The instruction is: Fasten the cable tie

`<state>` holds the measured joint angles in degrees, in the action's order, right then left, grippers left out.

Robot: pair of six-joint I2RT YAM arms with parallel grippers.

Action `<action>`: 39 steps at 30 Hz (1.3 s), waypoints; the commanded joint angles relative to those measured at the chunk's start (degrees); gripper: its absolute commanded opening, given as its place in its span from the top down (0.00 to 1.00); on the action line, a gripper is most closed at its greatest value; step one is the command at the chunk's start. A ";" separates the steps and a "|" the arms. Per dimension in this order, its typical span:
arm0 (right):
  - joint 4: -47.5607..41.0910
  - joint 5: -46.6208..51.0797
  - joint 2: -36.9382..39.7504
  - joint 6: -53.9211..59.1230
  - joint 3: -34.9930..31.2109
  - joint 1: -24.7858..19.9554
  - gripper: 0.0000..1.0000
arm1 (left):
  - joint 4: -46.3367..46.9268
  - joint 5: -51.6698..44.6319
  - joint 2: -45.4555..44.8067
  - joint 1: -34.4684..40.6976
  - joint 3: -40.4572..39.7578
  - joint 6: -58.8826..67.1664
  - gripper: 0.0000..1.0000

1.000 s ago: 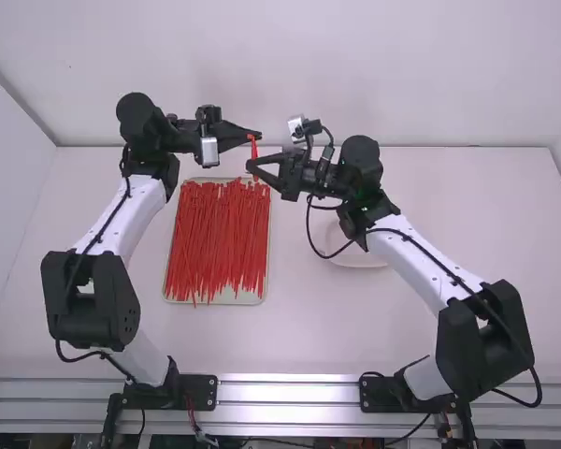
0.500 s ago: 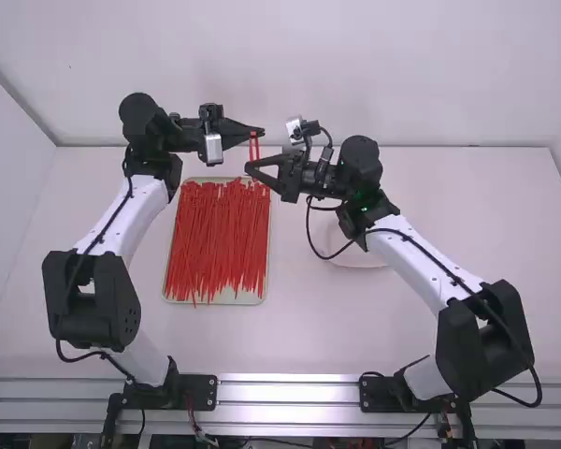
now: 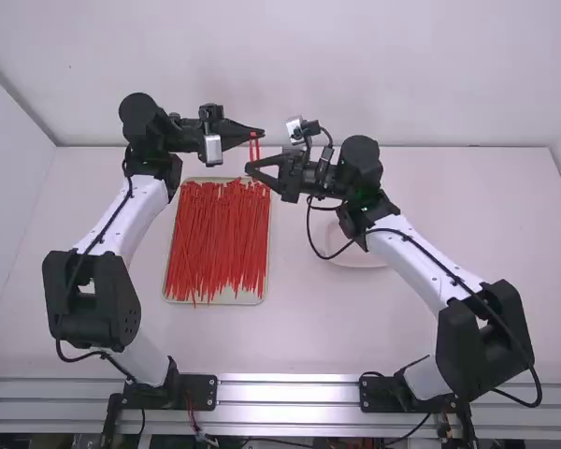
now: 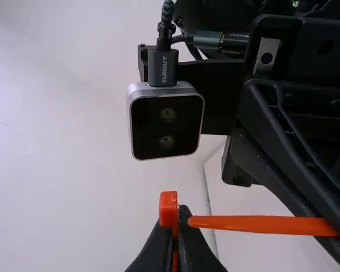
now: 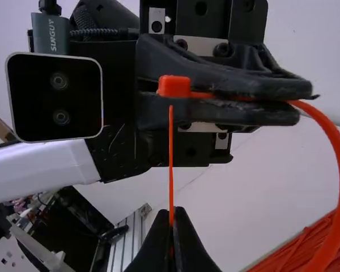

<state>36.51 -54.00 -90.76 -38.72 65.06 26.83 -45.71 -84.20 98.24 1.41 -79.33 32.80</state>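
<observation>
High view: both jaws pinch cable tie (image 3: 253, 143) near far tray (image 3: 252, 299) edge.

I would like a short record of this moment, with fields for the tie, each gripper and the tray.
cable tie: red, bent into a loop, held in the air between both grippers
left gripper: shut on the tie at its head
right gripper: shut on the tail
tray: on the table, holds many spare ties
fastened: cannot tell
</observation>
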 commanded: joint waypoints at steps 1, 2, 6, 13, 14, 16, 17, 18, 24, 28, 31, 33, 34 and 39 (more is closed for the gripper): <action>0.28 -1.51 -0.07 -0.04 -0.22 -0.33 1.00 | -0.22 -0.61 -0.07 0.44 0.55 0.00 0.98; 0.39 -1.73 -0.07 -0.09 -0.22 -0.46 1.00 | -0.22 -0.61 -0.07 0.42 0.55 0.00 0.98; 0.44 -2.75 -0.07 -0.07 -0.22 -1.14 1.00 | -0.22 -0.87 -0.07 -0.20 0.55 0.00 0.98; 0.50 -2.97 -0.07 -0.07 -0.22 -1.40 1.00 | -0.04 -0.85 -0.07 0.11 0.55 -0.02 0.98; 0.72 -2.97 -0.07 -0.09 -0.22 -1.38 1.00 | -0.09 -0.87 -0.07 0.11 0.55 -0.02 0.98; 0.66 -2.97 -0.07 -0.07 -0.22 -1.40 1.00 | -0.04 -0.85 -0.07 0.11 0.55 0.02 0.98; 0.66 -2.95 -0.07 -0.07 -0.22 -1.40 1.00 | -0.04 -0.85 -0.07 0.11 0.55 -0.02 0.98; 0.63 -2.97 -0.07 -0.09 -0.22 -1.40 1.00 | -0.02 -0.85 -0.07 0.11 0.55 0.02 0.98; 0.81 -2.95 -0.07 -0.07 -0.22 -1.31 1.00 | 0.24 -0.87 -0.07 0.31 0.61 0.02 0.98; 0.83 -2.58 -0.07 -0.07 -0.22 -1.40 1.00 | 0.17 -0.85 -0.07 0.92 1.01 0.00 0.98; 0.81 -2.54 -0.07 -0.07 -0.22 -1.38 1.00 | 0.15 -0.85 -0.07 0.68 1.20 0.04 0.98; 0.81 -2.56 -0.07 -0.07 -0.22 -1.40 1.00 | -0.37 -0.85 -0.07 1.05 1.53 0.00 0.98; 0.81 -2.56 -0.07 -0.09 -0.22 -1.40 1.00 | -0.46 -0.85 -0.07 1.05 1.62 0.02 0.98; 0.83 -2.54 -0.07 -0.07 -0.22 -1.27 1.00 | -1.51 -0.87 -0.07 1.18 2.16 0.00 0.98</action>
<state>37.08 -56.40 -90.74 -38.70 65.06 25.50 -46.65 -84.40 98.24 2.00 -77.60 32.80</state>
